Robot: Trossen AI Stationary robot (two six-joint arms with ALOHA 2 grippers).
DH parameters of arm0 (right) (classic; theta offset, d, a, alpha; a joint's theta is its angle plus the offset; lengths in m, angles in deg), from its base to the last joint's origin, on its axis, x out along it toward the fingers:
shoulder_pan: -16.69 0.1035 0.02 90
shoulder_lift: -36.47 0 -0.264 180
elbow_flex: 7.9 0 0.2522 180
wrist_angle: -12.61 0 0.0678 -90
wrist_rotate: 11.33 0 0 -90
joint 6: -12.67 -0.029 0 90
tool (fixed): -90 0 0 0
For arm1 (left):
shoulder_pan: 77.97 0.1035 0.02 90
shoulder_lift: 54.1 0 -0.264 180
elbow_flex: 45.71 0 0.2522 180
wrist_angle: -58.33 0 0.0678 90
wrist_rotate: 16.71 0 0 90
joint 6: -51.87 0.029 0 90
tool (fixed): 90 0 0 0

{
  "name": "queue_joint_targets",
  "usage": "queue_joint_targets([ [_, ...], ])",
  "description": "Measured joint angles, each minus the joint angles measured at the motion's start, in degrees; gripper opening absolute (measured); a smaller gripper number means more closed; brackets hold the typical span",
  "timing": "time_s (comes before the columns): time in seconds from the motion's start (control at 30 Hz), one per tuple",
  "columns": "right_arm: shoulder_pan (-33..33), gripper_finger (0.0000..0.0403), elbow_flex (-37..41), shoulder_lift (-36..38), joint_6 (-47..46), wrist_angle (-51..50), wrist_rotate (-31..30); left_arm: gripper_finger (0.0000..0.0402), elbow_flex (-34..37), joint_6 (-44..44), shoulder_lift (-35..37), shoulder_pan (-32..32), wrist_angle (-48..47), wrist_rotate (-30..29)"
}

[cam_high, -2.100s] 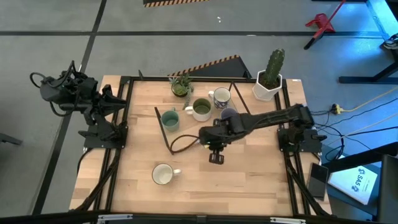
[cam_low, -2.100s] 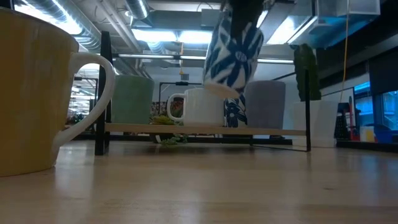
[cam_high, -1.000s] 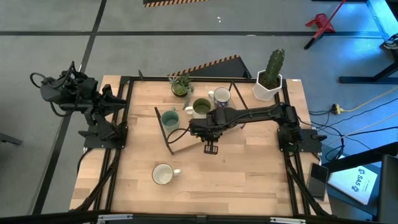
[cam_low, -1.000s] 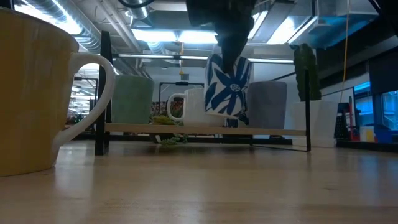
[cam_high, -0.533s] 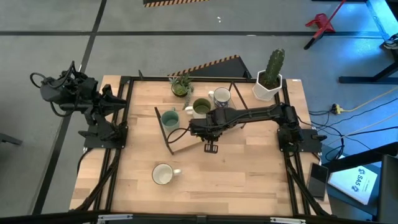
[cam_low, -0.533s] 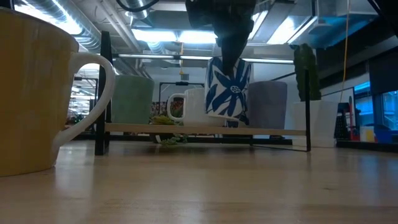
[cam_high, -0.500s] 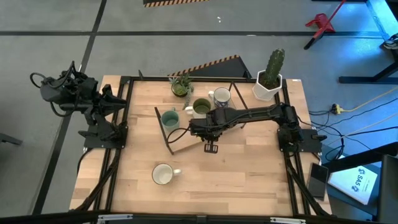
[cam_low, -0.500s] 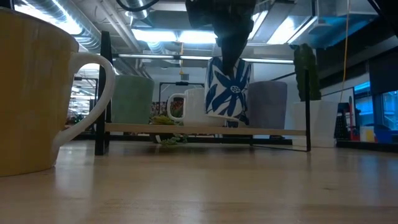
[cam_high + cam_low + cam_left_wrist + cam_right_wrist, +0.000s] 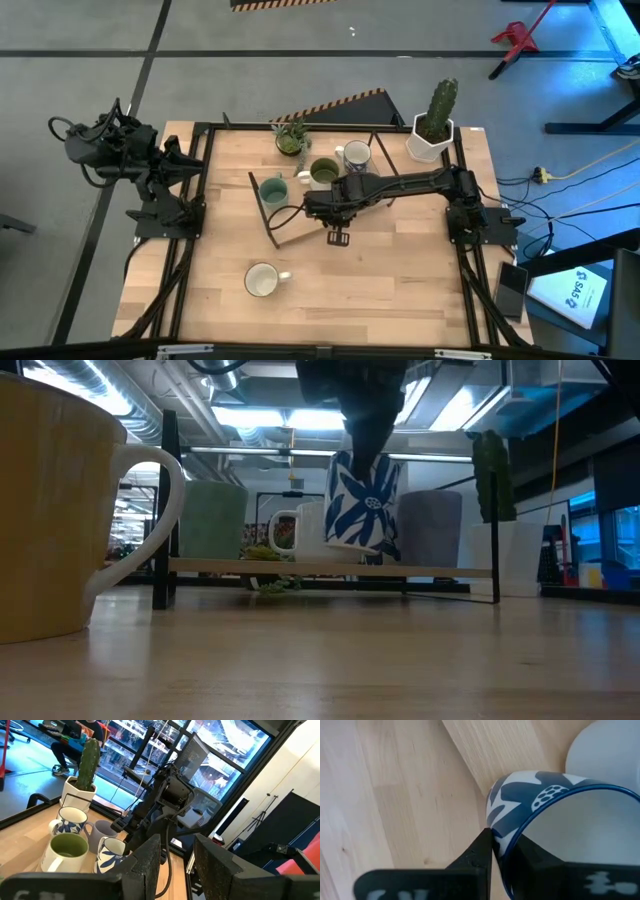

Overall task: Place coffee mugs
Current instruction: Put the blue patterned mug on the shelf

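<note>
Wooden table with a black frame sits on a grey floor, arms mounted at both sides. Right arm reaches across to the table's middle; left arm is folded back at its own edge, well away from the mugs.

Low wooden shelf at the back holds the mugs. Cactus pot stands at the back right corner, small plant at back centre.

Right gripper is pinched on the rim of the patterned mug, one finger inside and one outside; low view shows the mug hanging tilted, bottom just above the shelf w/ a white mug behind it. Left gripper hangs w/ fingers apart, holding nothing.

On the shelf: teal mug to the left, olive mug beside a second patterned mug, lavender mug (partly hidden behind the arm from above).

A yellow mug stands alone at the front left, well apart from the rest
</note>
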Motion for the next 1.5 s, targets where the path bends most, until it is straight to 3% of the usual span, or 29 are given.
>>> queue_joint_targets([
  [0.8, -0.31, 0.0035, 0.02, -2.47, 1.15, 1.17, -0.11, 0.0112, 0.02, -0.02, 0.02, 0.0, 0.0, 0.15],
  [1.17, -0.31, 0.0132, 0.02, -2.47, 0.58, 1.23, -3.21, 0.0112, 0.02, -0.02, 0.02, 0.0, 0.0, 0.22],
  [1.5, -0.31, 0.0121, 0.02, -2.47, -0.25, 1.17, -9.35, 0.0112, 0.02, -0.04, 0.02, 0.02, 0.0, 0.22],
])
